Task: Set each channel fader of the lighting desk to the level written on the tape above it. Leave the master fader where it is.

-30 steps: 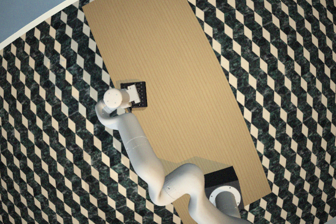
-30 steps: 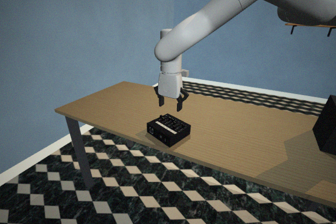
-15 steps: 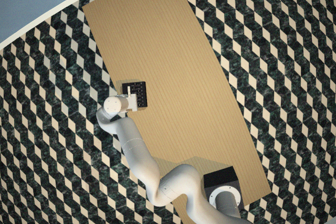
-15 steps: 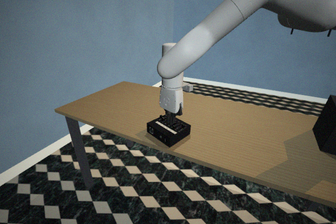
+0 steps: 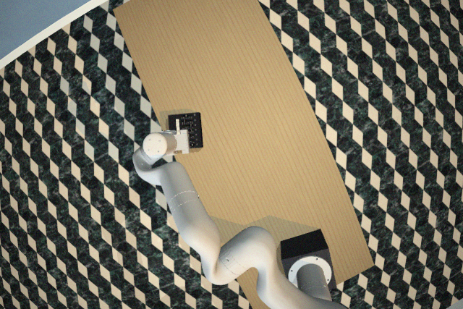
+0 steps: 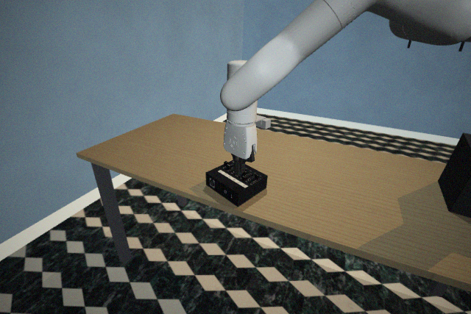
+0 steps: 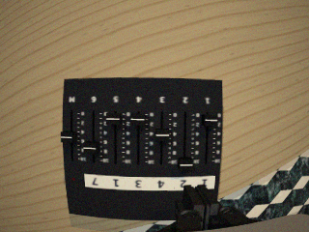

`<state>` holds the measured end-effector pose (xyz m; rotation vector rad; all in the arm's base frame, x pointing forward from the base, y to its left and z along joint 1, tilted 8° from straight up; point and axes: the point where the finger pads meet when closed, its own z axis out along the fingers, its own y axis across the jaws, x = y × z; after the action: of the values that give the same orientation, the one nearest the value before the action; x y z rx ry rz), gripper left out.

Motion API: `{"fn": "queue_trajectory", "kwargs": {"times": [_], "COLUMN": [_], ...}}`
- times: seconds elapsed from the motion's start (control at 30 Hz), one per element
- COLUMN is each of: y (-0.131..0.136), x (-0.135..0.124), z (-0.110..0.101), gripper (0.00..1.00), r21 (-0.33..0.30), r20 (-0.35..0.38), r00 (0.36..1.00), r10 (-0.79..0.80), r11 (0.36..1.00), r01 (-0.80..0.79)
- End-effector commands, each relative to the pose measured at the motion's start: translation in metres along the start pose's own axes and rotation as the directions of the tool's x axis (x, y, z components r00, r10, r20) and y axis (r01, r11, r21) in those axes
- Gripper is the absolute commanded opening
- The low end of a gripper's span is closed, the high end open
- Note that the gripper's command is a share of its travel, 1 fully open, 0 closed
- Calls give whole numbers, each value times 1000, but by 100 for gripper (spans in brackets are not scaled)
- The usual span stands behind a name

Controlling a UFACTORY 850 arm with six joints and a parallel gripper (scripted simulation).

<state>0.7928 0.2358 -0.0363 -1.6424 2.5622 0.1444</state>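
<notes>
The lighting desk (image 5: 196, 117) (image 6: 228, 191) (image 7: 142, 91) is a small black box near the table's edge. In the wrist view it shows several faders and a white tape strip (image 7: 149, 182) (image 6: 234, 179) with written digits. The fader knobs stand at different heights. The one in the end lane marked M (image 7: 66, 137) is about mid-travel, and one knob (image 7: 185, 164) sits close to the tape. My gripper (image 7: 192, 201) (image 6: 238, 168) is shut with nothing between the fingers. It points straight down over the desk's tape end, close to that low knob. In the overhead view the wrist hides the fingers.
The wooden table (image 5: 224, 74) (image 6: 323, 173) carries the desk close to its long edge, with checkered floor beyond. The arm's black base block (image 5: 304, 247) (image 6: 456, 181) stands at the table's other end.
</notes>
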Motion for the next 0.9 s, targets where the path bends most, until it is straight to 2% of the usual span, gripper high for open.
{"fn": "queue_trajectory", "kwargs": {"times": [0.0, 0.87], "y": [-1, -1], "x": [-1, -1], "z": [-2, 2], "gripper": [0, 0], "r21": [2, 2], "r20": [2, 2], "r00": [1000, 1000], "r10": [0, 0], "r11": [1000, 1000], "r01": [0, 0]}}
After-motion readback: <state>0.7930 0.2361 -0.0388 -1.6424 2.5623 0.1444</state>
